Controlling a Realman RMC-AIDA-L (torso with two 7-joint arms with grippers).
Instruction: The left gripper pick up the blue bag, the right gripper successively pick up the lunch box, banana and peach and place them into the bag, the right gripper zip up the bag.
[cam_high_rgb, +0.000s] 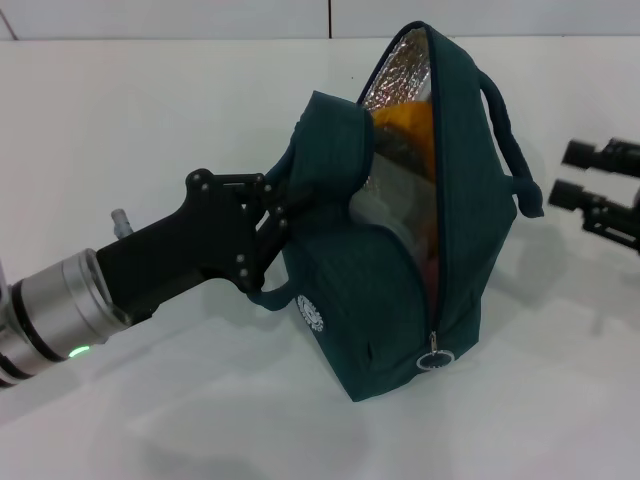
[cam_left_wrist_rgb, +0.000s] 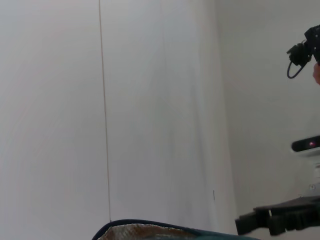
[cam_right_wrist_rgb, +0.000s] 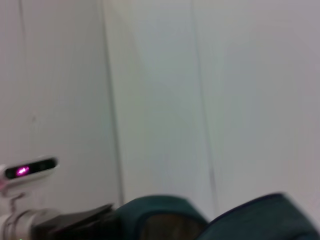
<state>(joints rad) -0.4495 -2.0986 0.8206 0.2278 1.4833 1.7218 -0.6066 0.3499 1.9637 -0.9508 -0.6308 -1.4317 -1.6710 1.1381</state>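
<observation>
The blue bag (cam_high_rgb: 400, 270) stands tilted on the white table (cam_high_rgb: 150, 110), its zipper mostly undone, with silver lining and orange contents showing. The left gripper (cam_high_rgb: 275, 215) is clamped on the bag's near flap and handle. The right gripper (cam_high_rgb: 590, 185) hovers just beside the bag's far handle, fingers spread and holding nothing.

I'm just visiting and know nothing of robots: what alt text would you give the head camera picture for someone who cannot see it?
A dark blue bag stands tilted on a white table, its zipper open, showing a silver lining and something orange inside. The left gripper grips the bag's side by a handle, jaws shut. The right gripper waits apart at the right edge, jaws open.
</observation>
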